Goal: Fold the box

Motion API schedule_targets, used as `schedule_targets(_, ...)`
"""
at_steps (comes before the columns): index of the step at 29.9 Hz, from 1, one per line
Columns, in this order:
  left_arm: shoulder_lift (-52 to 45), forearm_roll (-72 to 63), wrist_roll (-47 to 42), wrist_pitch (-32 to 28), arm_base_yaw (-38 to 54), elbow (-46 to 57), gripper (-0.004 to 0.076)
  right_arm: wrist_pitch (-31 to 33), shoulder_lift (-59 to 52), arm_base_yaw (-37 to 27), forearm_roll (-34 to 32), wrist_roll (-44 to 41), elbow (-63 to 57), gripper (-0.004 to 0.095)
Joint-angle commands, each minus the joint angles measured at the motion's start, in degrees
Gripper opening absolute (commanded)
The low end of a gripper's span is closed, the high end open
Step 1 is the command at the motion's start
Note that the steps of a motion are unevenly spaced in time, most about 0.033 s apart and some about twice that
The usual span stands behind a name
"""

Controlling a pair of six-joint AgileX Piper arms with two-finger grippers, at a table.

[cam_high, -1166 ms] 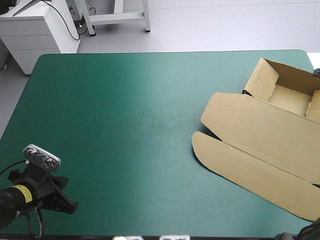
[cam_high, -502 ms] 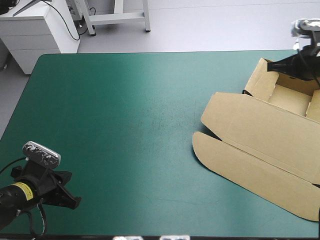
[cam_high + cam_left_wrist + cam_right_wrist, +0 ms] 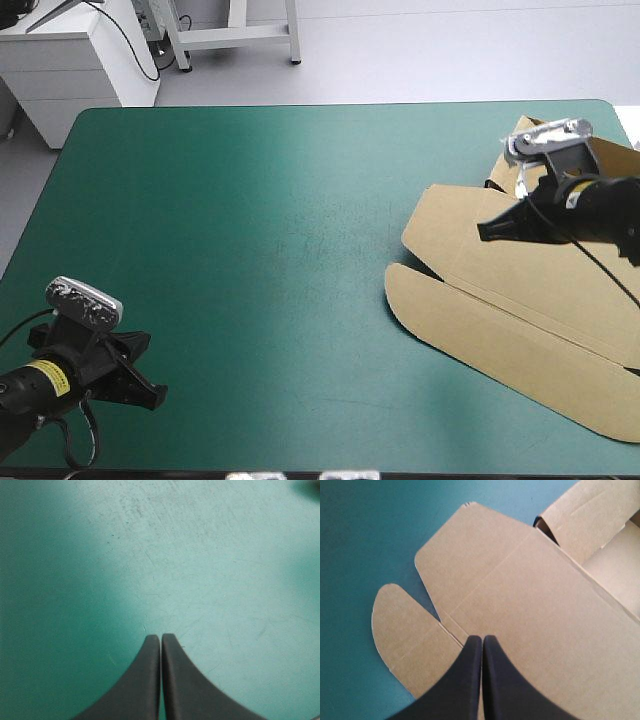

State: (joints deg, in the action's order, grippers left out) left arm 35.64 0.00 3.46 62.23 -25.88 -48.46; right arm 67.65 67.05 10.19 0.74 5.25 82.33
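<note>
The brown box (image 3: 520,290) lies at the table's right side as an open tray with its lid spread flat toward the front edge. The tray's raised walls (image 3: 525,160) stand at the far right. My right gripper (image 3: 487,231) hovers over the lid's left part, shut and empty; in the right wrist view its tip (image 3: 482,639) points at the lid (image 3: 530,590) near a rounded flap (image 3: 405,625). My left gripper (image 3: 150,395) hovers at the front left corner, shut, with bare teal-green cover ahead of its tip (image 3: 160,637).
The teal-green table (image 3: 250,230) stretches bare between the two arms. The box's right part runs past the table's right edge of view. A white cabinet (image 3: 70,60) stands beyond the far left corner.
My right arm came in from the far right and swung left and toward the front edge over the box's lid. My left gripper shifted slightly to the right.
</note>
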Motion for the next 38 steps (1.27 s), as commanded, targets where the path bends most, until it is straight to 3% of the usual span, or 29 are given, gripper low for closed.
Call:
schedule_targets(1, -0.2, 0.0, -0.1, -5.0, -0.4, 0.8, -0.0008, -5.9, -7.1, 0.1, -0.4, -0.2, -7.5, -0.0008)
schedule_targets(14, -0.3, -5.9, -0.5, -6.2, -0.4, 10.2, -0.0008, -14.5, -31.0, 0.1, 0.2, 0.4, -36.3, -0.0009)
schedule_targets(24, -0.9, -9.4, -0.3, -6.1, -0.4, 15.3, -0.0008, -17.9, -47.4, 0.1, 2.2, 0.4, -48.0, -0.0018)
schedule_targets(38, -1.4, -9.5, -0.3, -4.3, -0.4, 16.1, -0.0008, -17.9, -51.4, 0.1, 3.2, 0.4, -53.9, -0.002)
